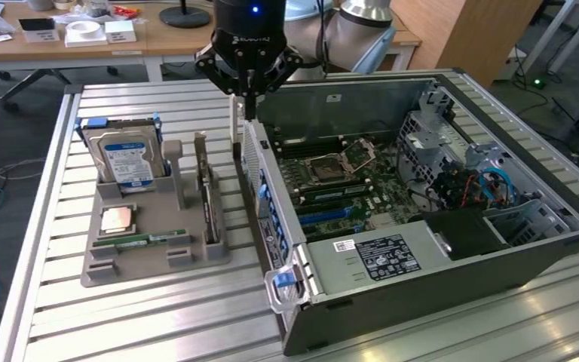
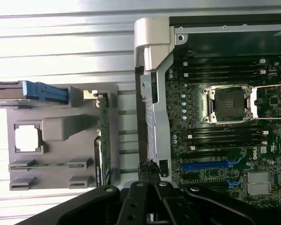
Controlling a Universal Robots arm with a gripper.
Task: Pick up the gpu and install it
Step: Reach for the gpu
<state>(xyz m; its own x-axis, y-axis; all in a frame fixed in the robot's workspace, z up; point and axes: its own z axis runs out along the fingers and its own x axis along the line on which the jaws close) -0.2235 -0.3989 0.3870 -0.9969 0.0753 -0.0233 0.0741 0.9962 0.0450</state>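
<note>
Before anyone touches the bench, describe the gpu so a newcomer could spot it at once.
Find the open computer case; beside it, on the exterior view's left, sits a grey holder tray. The gpu stands on edge in the tray slot nearest the case. Unlike the thick blue-labelled hard drive and the square processor lying flat, it is a long, thin card.

Black gripper point(image 1: 246, 96) at top centre of the exterior view, hung from a silver-grey arm point(image 1: 365, 13) entering at the upper edge, wrist vertical, pointed straight down, fingers point(image 2: 136, 201) drawn together to a narrow tip
</note>
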